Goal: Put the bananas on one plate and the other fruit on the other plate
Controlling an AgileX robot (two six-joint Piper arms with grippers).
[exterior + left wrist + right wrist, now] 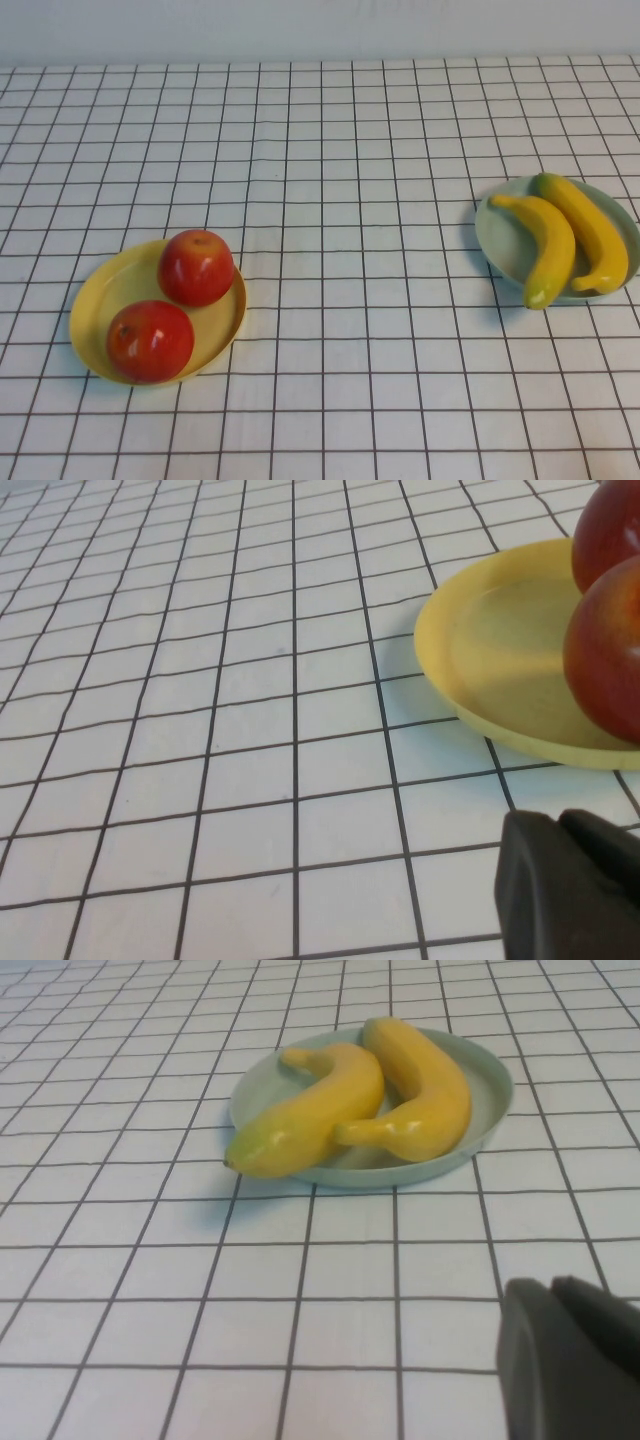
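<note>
Both curved yellow plastic-looking bananas (565, 235) lie side by side on the round pale blue-green plate (497, 240), one tip overhanging its near rim. Both glossy red apples (172, 305) sit on the round yellow plate (100, 300). The sorting looks complete. The left gripper (570, 890) hangs just beside the yellow plate, the right gripper (570, 1360) near the blue-green one; both grippers' jaws are shut. Nothing else occupies the checked bench (350, 200).

High view looks down over both plates; left wrist sits low near yellow plate (480, 650), right wrist near blue-green plate (490, 1080).
</note>
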